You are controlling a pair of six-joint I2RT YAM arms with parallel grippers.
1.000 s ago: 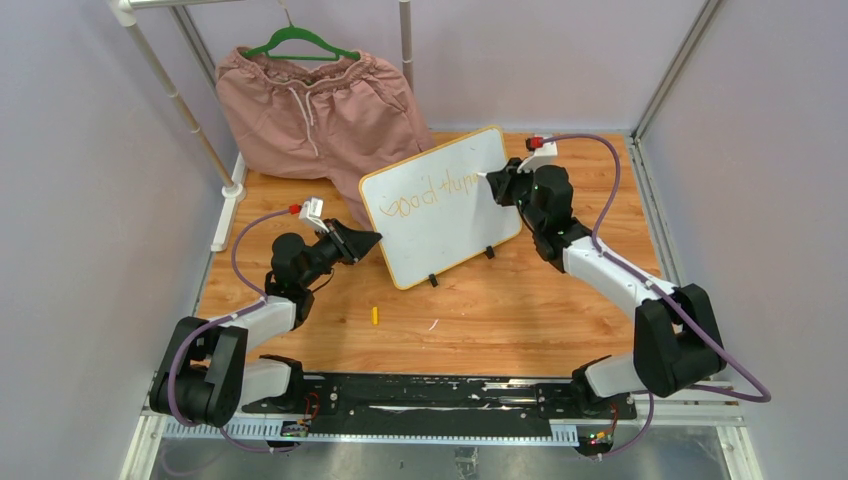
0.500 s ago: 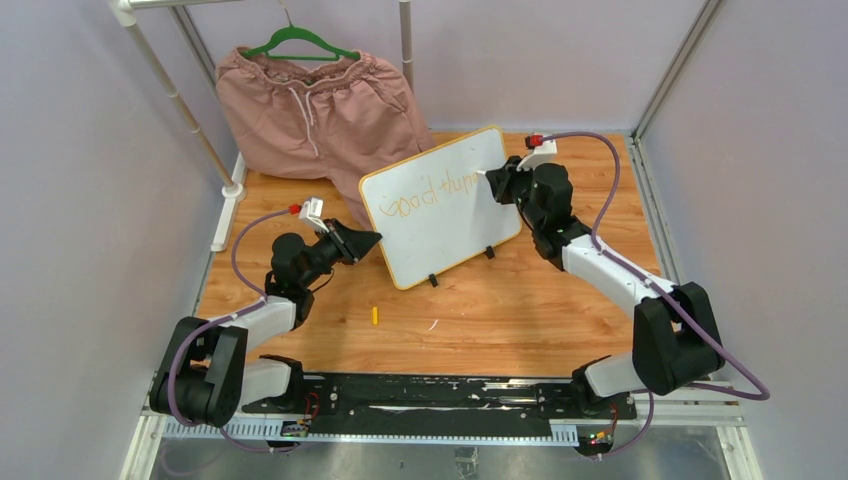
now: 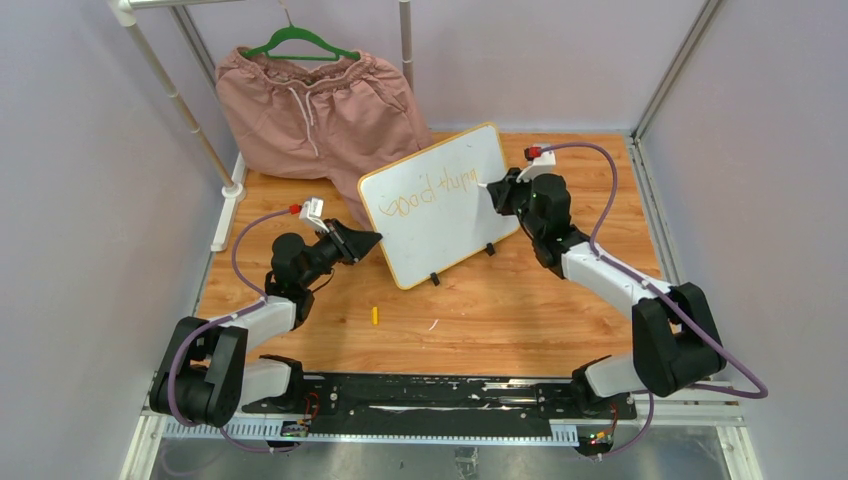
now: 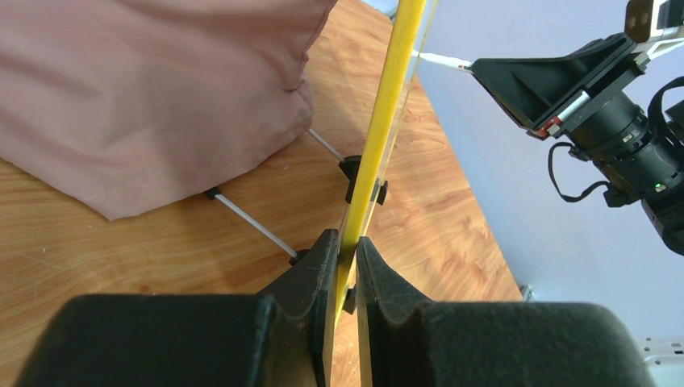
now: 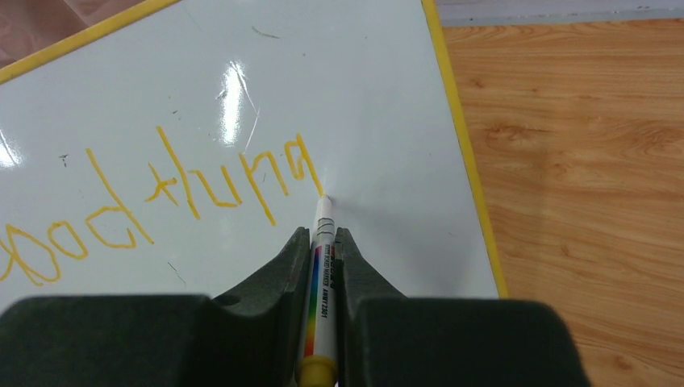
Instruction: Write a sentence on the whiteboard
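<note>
Holds whiteboard (image 3: 455, 235) tilted in middle of table (image 3: 520, 300), edge pinched tight in left gripper (image 4: 342, 250). Pinches pen (image 5: 323, 219) in right gripper (image 5: 321, 242), pen pointing straight out at board, tip touching just past last letter of sentence (image 5: 193, 189). Blank space ahead, on right arm's side.

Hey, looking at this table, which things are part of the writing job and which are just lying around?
In use: whiteboard, its edge clamped in the left tool; orange sentence on it; marker, held in the right tool.
Lying about: pink shorts on a green hanger; small yellow piece on the table.
</note>
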